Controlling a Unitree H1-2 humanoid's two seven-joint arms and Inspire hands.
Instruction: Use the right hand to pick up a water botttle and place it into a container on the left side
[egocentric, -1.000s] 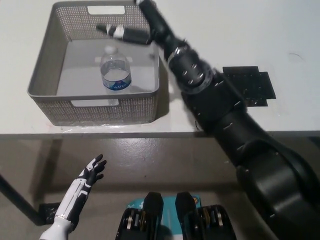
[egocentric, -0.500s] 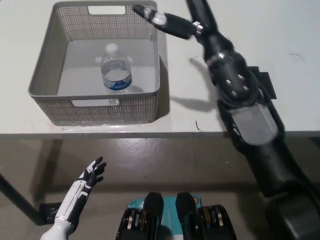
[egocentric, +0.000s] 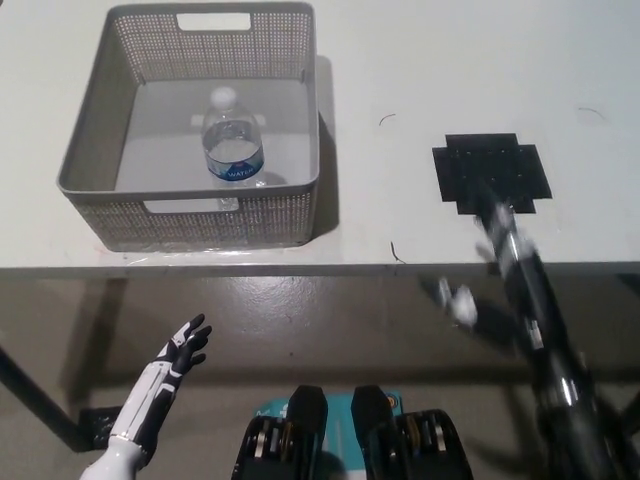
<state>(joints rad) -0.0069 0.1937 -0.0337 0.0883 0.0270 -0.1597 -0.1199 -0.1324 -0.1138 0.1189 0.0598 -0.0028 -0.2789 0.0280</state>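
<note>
A clear water bottle (egocentric: 232, 145) with a blue label and white cap stands upright inside the grey mesh basket (egocentric: 88, 150) at the table's left. My black right hand (egocentric: 455, 300) is a motion-blurred shape across the table's front edge at the right, far from the bottle, with nothing seen in it. The blur hides how it is held. My white left hand (egocentric: 182, 345) rests low at the lower left, under the table edge, open with its fingers spread.
A black flat mat (egocentric: 490, 172) lies on the white table (egocentric: 420, 80) at the right. The table's front edge runs across the middle of the picture, with grey floor below it.
My right arm has swung out of the basket, to the right across the table and down to its front edge. The bottle stays standing in the basket. The left hand has not moved.
</note>
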